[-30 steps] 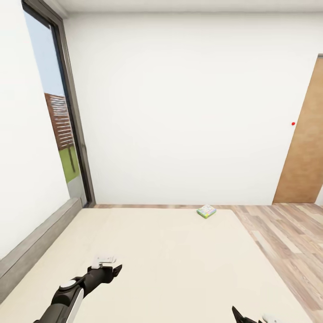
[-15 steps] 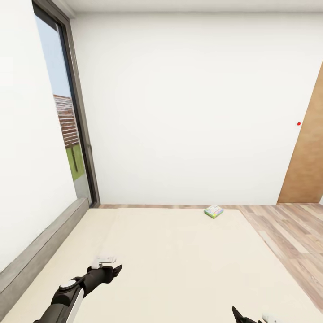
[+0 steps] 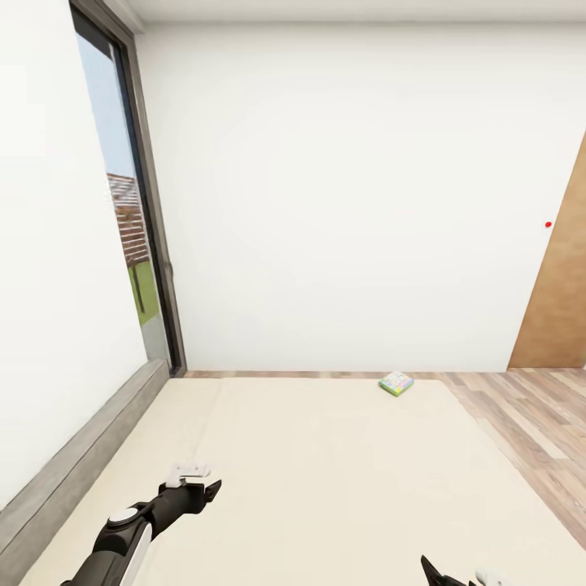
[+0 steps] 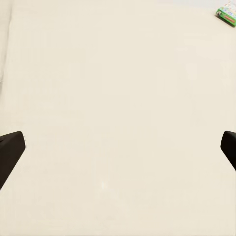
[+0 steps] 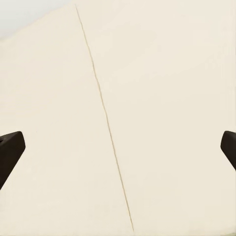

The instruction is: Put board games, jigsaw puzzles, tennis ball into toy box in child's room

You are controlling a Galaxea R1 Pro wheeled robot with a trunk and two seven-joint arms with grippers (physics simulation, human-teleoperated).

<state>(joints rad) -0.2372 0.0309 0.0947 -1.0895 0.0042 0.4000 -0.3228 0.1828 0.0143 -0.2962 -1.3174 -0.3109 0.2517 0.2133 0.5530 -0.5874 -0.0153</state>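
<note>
Both claws are held wide apart and empty: the left gripper (image 3: 195,482) is poised over the near left part of the bed (image 3: 325,488), and of the right gripper (image 3: 456,575) just the dark tips are seen at the near right edge of the head view, with its fingertips (image 5: 11,147) spread over bare mattress. 1 board game (image 3: 396,382), green-edged, lies flat at the far edge of the bed, right of centre and well apart from both grippers; it is seen again from the left wrist (image 4: 227,11).

A risk is judged from the box's place: a thin flat box so close to the far edge could be pushed off onto the wooden floor (image 3: 537,423) by a sliding or badly aimed grasp. A long reach across soft mattress could also leave the claw short.

Print on the cover is too small to be read; no brand or label can be made out.
</note>
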